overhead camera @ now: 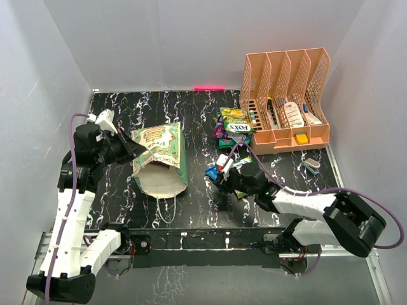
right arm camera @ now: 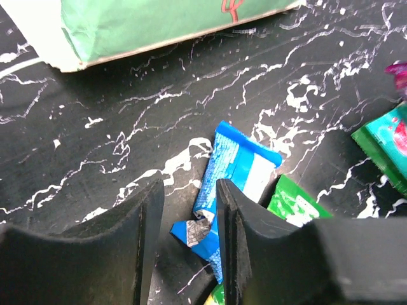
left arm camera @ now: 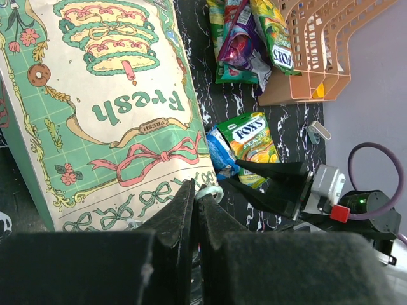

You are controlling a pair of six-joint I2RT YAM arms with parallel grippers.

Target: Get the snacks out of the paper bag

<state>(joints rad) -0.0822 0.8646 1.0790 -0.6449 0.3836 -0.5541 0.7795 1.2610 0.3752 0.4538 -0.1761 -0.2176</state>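
Lying on its side on the black marbled table (overhead camera: pixel 191 206): bag (overhead camera: pixel 159 159), mint green with a cream "Fresh" panel facing up, mouth toward the near edge, a white string handle (overhead camera: pixel 166 210) trailing out of it.
Left gripper (left arm camera: pixel 197 194): jaws together, pinched on a white string handle of the bag.
Right gripper (right arm camera: pixel 189 190): fingers apart, low over the table to the right of the bag, clamped on nothing.
Blue packet (right arm camera: pixel 238 168): flat on the table, partly under the right gripper's right finger.
Green packet (right arm camera: pixel 294 203): just beside the blue one.
Yellow-green "FOX'S" packet (left arm camera: pixel 254 136): next to the blue one, outside the bag.
Pile of snacks (overhead camera: pixel 233 124): further back, against the peach organizer (overhead camera: pixel 257 76).
Whether the bag holds more cannot be told.
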